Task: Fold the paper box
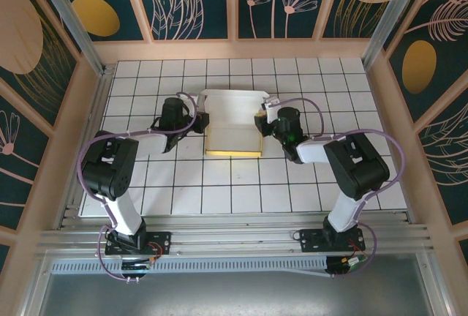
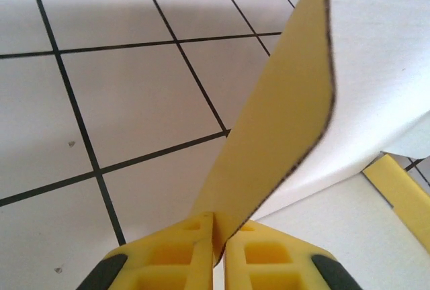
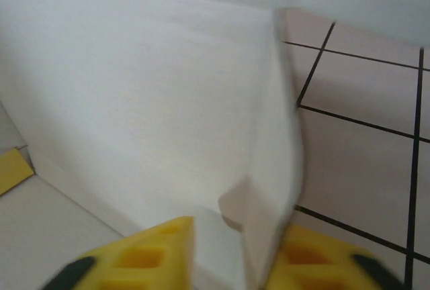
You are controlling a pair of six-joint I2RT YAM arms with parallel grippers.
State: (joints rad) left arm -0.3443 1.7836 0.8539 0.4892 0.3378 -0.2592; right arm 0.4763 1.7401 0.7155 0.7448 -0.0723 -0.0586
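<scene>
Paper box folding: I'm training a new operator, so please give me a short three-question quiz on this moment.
1. True or false: the left gripper is shut on a flap of the paper box.
2. That flap's visible face is: A yellow, B green, C black.
3. Fill in: the right gripper has its fingers standing ___, with a white flap between them.
Key: 1 true; 2 A; 3 apart.

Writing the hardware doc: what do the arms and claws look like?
Left arm and right arm: black joints, white links, lilac cables looping alongside. Left claw and right claw: yellow plastic fingers with square hollows, black trim.
</scene>
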